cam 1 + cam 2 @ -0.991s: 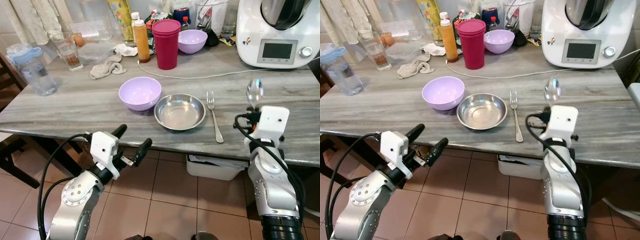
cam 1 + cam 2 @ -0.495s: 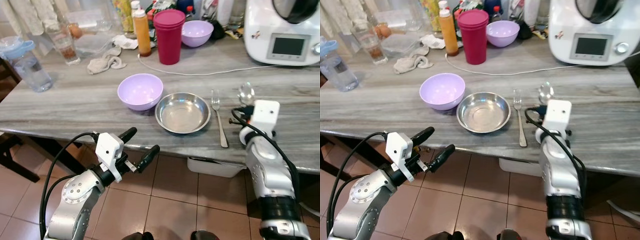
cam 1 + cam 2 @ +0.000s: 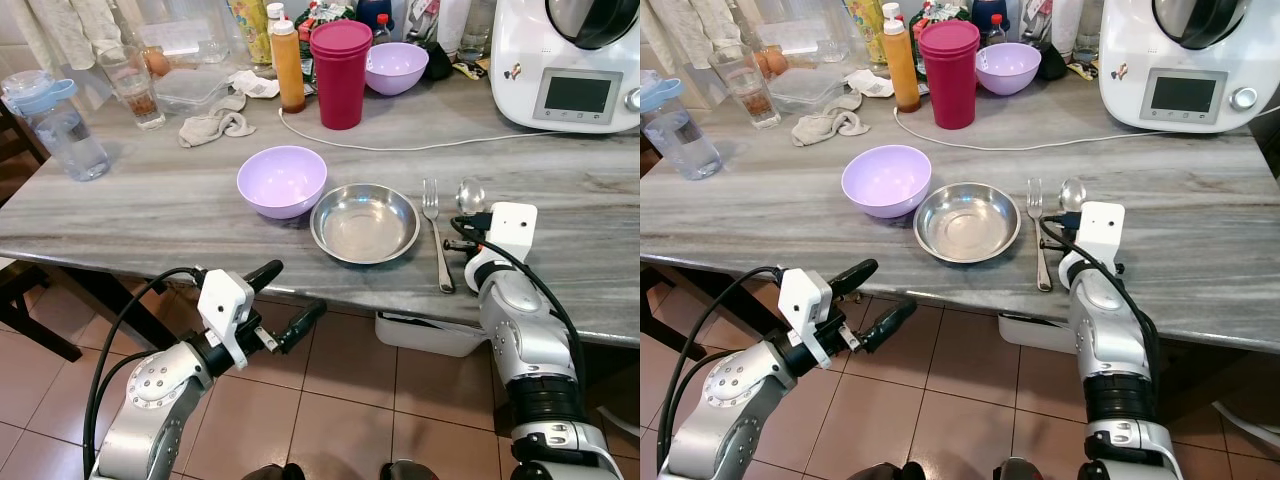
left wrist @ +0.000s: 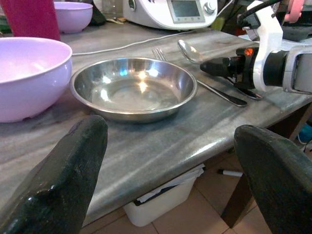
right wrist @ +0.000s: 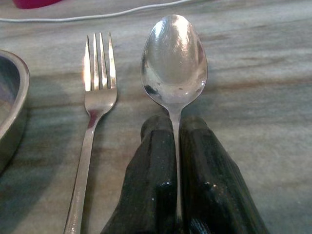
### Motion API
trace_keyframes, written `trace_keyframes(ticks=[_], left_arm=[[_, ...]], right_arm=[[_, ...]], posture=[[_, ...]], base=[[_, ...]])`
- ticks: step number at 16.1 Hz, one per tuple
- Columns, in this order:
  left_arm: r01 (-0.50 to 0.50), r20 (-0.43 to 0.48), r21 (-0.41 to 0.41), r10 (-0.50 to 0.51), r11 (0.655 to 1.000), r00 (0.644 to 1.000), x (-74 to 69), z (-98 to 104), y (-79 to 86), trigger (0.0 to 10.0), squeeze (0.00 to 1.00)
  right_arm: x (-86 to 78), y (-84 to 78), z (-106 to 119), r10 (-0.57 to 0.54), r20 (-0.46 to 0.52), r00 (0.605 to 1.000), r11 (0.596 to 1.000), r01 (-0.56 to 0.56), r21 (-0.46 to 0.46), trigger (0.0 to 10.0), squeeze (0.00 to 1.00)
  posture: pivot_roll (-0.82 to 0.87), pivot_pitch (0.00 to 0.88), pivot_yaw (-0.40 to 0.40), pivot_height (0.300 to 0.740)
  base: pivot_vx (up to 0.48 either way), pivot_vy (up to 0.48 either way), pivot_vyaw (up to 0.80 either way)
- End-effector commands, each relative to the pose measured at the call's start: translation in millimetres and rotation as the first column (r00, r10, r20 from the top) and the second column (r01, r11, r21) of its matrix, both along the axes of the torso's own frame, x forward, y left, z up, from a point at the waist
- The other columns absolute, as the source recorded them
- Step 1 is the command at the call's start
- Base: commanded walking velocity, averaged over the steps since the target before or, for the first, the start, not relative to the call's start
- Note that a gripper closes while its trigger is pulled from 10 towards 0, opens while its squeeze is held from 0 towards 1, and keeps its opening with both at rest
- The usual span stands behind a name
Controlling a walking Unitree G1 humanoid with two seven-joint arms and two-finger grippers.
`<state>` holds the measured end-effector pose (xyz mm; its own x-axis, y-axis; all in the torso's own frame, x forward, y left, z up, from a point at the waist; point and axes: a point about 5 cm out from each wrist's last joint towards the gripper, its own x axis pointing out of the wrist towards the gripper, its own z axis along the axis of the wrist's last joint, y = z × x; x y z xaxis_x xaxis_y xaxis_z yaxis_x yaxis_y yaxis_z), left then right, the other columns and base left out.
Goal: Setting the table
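A steel bowl (image 3: 364, 222) sits on the grey table (image 3: 140, 200) near its front edge, with a lilac bowl (image 3: 282, 181) just to its left and a fork (image 3: 436, 232) lying to its right. My right gripper (image 5: 175, 146) is shut on the handle of a spoon (image 5: 174, 63), low over the table just right of the fork; the spoon bowl (image 3: 470, 195) points away from me. My left gripper (image 3: 282, 295) hangs open just off the table's front edge, in front of the steel bowl (image 4: 132, 87).
At the back stand a red tumbler (image 3: 340, 74), an orange bottle (image 3: 286, 66), a second lilac bowl (image 3: 397, 73), a white kitchen machine (image 3: 565, 60) with its cable (image 3: 400, 147), a water jug (image 3: 56, 125), a glass (image 3: 134, 88) and a cloth (image 3: 212, 126). A white bin (image 3: 430, 335) sits under the table.
My right gripper has come down and toward the fork with the spoon, from held up above the table to low beside the fork. The camera has shifted slightly.
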<state>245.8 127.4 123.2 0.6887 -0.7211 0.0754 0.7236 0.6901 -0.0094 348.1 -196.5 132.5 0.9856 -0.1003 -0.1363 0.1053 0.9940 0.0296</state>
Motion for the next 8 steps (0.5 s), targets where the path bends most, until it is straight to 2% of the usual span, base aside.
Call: trace_keyframes(ticks=[1, 2, 3, 4, 5, 8], left_arm=[[0.008, -0.001, 0.012, -0.008, 1.000, 1.000, -2.5, 0.6, 2.1, 10.0, 0.00], [0.022, -0.002, 0.005, -0.022, 1.000, 1.000, -3.4, 1.2, 0.7, 10.0, 0.00], [0.032, -0.001, 0.001, -0.032, 0.999, 0.999, -3.7, 1.5, 0.1, 10.0, 0.00], [0.048, -0.003, 0.000, -0.048, 0.999, 0.999, -4.2, 1.8, -1.1, 10.0, 0.00], [0.066, -0.006, -0.007, -0.066, 0.998, 0.998, -5.0, 2.2, -2.4, 10.0, 0.00], [0.082, -0.006, -0.013, -0.082, 0.997, 0.997, -6.4, 3.8, -4.1, 10.0, 0.00]], right_arm=[[0.1, 4.4, -7.9, 0.016, -0.037, 0.999, 1.000, -0.016, 0.011, 10.0, 0.00], [0.6, 3.6, -8.7, 0.018, -0.041, 0.999, 1.000, -0.017, 0.015, 10.0, 0.00], [0.8, 3.4, -9.0, 0.018, -0.043, 0.999, 1.000, -0.017, 0.015, 10.0, 0.45], [0.9, 2.8, -9.4, 0.017, -0.045, 0.999, 1.000, -0.017, 0.014, 10.0, 0.80], [0.9, 2.7, -10.1, 0.020, -0.048, 0.999, 1.000, -0.019, 0.016, 10.0, 1.00], [0.6, 2.2, -12.2, 0.021, -0.054, 0.998, 1.000, -0.020, 0.019, 10.0, 1.00]], posture=[[-0.18, 0.146, 0.088, 0.740], [-0.18, 0.143, 0.089, 0.740], [-0.18, 0.142, 0.089, 0.740], [-0.18, 0.142, 0.088, 0.740], [-0.18, 0.140, 0.089, 0.740], [-0.18, 0.142, 0.088, 0.740]], base=[[0.000, 0.000, 0.00], [0.000, 0.000, 0.00], [0.000, 0.000, 0.00], [0.000, 0.000, 0.00], [0.000, 0.000, 0.00], [0.000, 0.000, 0.00]])
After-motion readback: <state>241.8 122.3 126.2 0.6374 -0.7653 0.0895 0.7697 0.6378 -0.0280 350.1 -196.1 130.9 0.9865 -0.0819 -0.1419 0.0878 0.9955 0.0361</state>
